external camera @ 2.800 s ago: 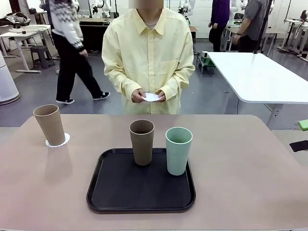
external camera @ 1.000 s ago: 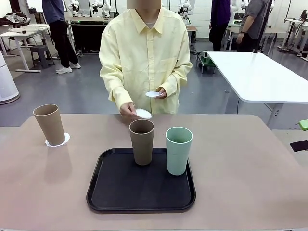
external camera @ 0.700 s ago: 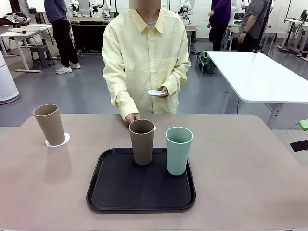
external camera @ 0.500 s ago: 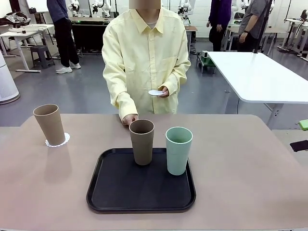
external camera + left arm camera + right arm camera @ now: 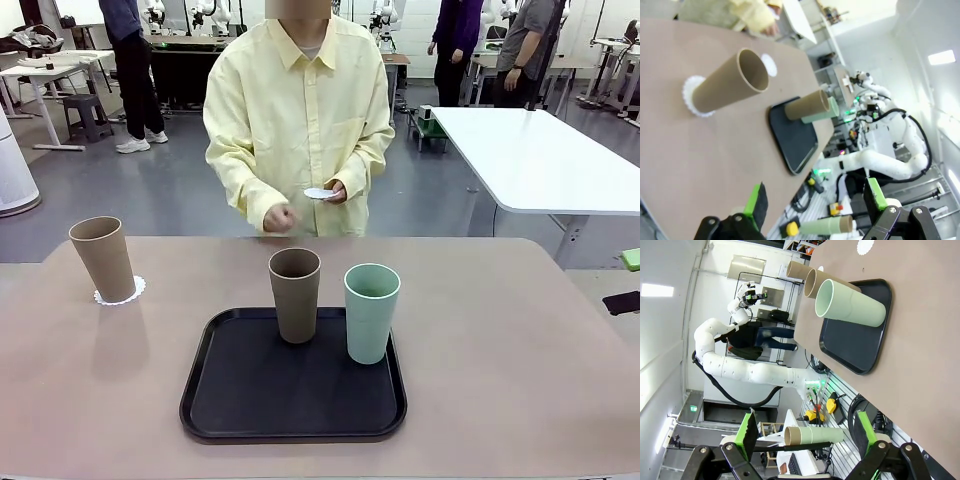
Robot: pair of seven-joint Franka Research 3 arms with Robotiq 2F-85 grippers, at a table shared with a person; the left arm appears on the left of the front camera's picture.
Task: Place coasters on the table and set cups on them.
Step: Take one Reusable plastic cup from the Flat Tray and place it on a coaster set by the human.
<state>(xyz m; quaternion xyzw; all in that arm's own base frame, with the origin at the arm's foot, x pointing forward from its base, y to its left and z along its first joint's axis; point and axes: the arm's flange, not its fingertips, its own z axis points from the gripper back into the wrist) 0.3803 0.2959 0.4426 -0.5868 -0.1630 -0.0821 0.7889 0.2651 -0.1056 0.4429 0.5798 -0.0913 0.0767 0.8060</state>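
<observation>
So, peeking down the left gripper: got its jaws spread wide, green pads far apart. Straight ahead of those jaws and well off, seeing a brown cup standing on a lacy coaster out on the beige table. Just past that cup's rim, farther from the jaws, spotting a second coaster lying flat on the table. Off to one side of the jaws, got a black tray carrying the other brown cup and the mint green cup, upright and side by side with a small gap between them. Same deal at the right gripper: jaws wide apart and well back from everything, with the mint green cup nearest ahead of them, then the other brown cup right behind it on the tray. Across the table, far beyond both sets of jaws, got a person in a yellow shirt with one hand curled shut above the far edge and the other hand pinching a third coaster up in front of the shirt.
</observation>
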